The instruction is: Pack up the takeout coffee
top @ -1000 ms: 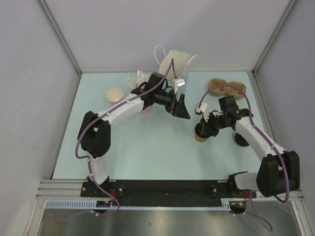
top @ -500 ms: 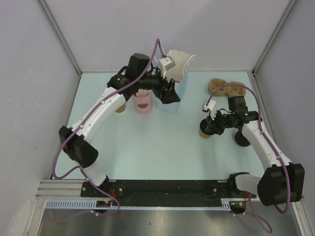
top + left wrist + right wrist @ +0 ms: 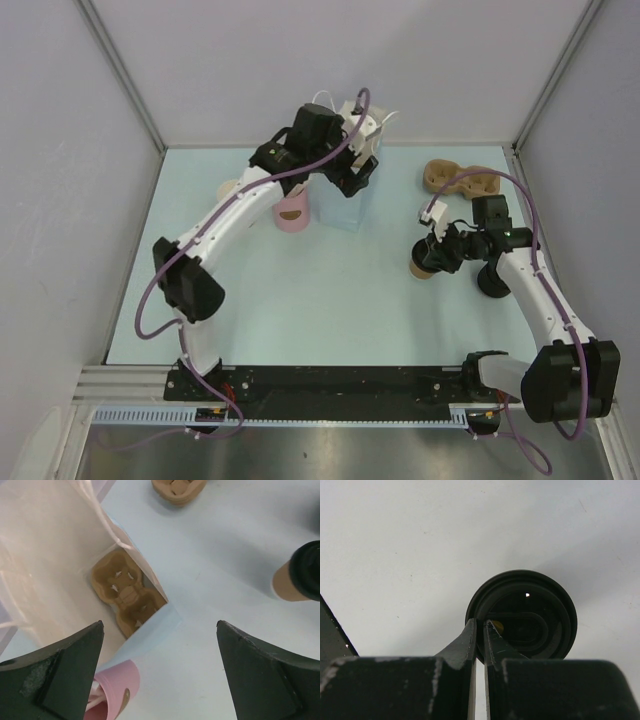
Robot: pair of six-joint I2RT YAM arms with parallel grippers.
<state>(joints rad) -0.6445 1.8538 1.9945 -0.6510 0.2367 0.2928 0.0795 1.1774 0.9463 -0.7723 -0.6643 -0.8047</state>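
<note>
The takeout coffee (image 3: pixel 422 266), a small brown cup with a black lid (image 3: pixel 522 614), is at the right of the table. My right gripper (image 3: pixel 436 254) is shut on the rim of that lid, and its fingertips (image 3: pixel 471 636) pinch the lid's near edge. I cannot tell whether the cup rests on the table. The cup (image 3: pixel 295 577) also shows at the right edge of the left wrist view. My left gripper (image 3: pixel 355 178) hangs wide open over the mouth of the white paper bag (image 3: pixel 342 208), holding nothing. Inside the bag (image 3: pixel 45 570) lies a brown cup carrier (image 3: pixel 127 597).
A pink cup (image 3: pixel 292 213) with straws stands just left of the bag, and tan cups (image 3: pixel 232 188) peek out behind the left arm. A second brown carrier (image 3: pixel 460 180) lies at the back right. A black round object (image 3: pixel 492 283) sits under the right forearm.
The left arm has swung from the table's middle back and up over the bag's mouth. The right gripper has carried the coffee a little to the right.
</note>
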